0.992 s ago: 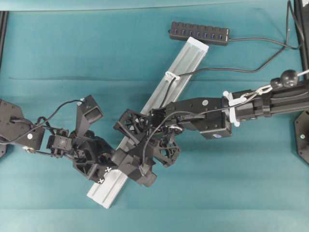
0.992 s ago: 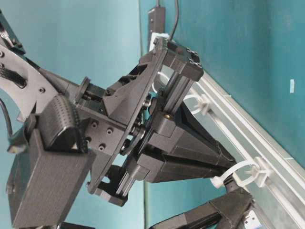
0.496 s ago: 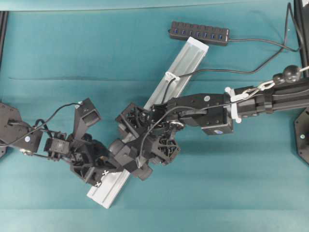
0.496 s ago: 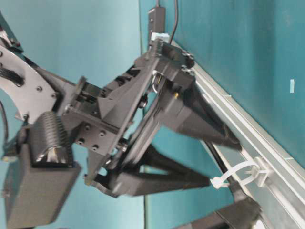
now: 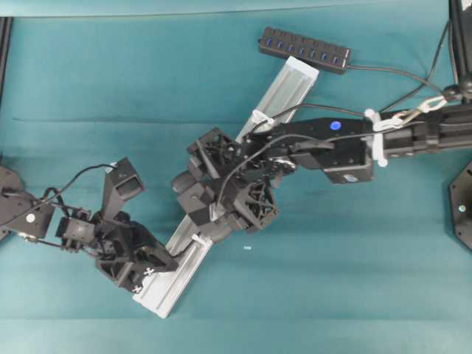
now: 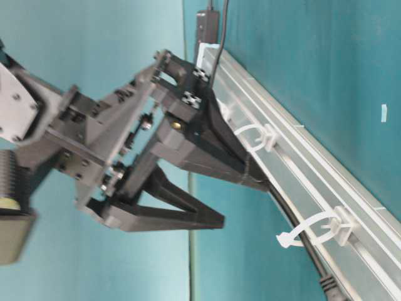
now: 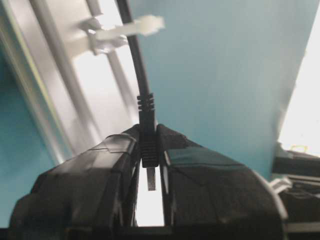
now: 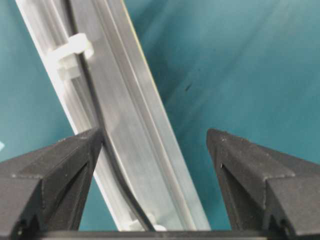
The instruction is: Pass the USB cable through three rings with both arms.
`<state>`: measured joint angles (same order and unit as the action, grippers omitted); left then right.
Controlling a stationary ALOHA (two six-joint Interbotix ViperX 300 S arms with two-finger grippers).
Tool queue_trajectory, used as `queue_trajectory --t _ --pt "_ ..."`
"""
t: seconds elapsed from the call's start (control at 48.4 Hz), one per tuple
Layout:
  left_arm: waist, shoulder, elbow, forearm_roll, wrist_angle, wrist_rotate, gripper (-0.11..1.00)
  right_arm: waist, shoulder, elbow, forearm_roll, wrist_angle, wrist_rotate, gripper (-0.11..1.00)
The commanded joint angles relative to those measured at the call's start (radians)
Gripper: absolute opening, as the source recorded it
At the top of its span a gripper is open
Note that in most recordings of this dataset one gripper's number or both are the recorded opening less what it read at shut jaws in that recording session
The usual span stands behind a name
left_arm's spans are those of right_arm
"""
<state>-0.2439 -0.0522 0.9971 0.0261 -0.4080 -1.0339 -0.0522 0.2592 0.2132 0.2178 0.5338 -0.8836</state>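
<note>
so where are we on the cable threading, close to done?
Nearly done, it seems. The USB cable passes the upper ring and, in the left wrist view, the lower ring; the middle ring is hidden overhead. In hand: the left gripper is shut on the plug beyond that ring. The right gripper is open over the rail. Left: take up slack, release.

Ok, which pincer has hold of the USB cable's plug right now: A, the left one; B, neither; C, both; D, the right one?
A: in the left wrist view the left pincer is shut on the USB cable at its plug, while the right wrist view shows the right pincer wide open over the rail, gripping nothing.
</note>
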Motion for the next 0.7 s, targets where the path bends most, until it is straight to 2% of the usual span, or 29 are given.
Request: queue_trajectory --t 0.0,0.103,0.31,0.538,0.682 --pt "-0.023 -0.035 -0.005 0.002 -0.003 -0.011 0.1 -0.002 -0.023 -0.006 0.003 -0.02 0.028 0.87" --pt "-0.026 -0.066 0.0 0.002 0.0 -0.038 0.1 0.005 -0.037 -0.012 0.015 -0.035 0.078 0.87" --pt "-0.028 -0.112 0.002 0.002 0.025 -0.044 0.1 -0.005 -0.078 -0.084 0.107 -0.043 0.215 0.87" --pt "-0.031 -0.187 0.005 0.002 0.095 -0.048 0.1 0.009 -0.097 -0.091 0.123 -0.071 0.244 0.87" --pt "-0.032 -0.245 0.009 0.002 0.202 -0.049 0.1 0.003 -0.124 -0.078 0.124 -0.069 0.281 0.87"
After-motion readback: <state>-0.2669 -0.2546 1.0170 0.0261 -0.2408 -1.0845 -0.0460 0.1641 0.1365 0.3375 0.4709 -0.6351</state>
